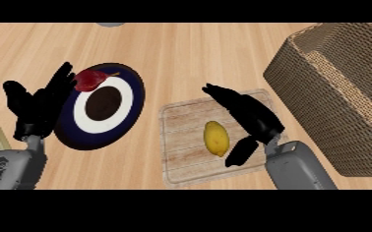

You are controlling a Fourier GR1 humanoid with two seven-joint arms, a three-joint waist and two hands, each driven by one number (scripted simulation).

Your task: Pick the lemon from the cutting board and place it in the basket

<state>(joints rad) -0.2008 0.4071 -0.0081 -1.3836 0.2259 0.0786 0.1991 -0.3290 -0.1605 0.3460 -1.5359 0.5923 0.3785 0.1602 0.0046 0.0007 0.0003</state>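
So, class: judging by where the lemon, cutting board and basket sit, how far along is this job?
Nothing is finished: the lemon lies on the cutting board, not in the basket. In hand: the right robot hand is over the board beside the lemon, fingers open, not gripping. Left: grasp, lift, carry to the basket. The left robot hand rests open by the plate.

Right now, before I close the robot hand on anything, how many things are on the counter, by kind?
Fruit: 2, the lemon and a red fruit
Cutting board: 1
Plate: 1
Basket: 1
Total: 5
A grey thing at the top edge is cut off; not counted.
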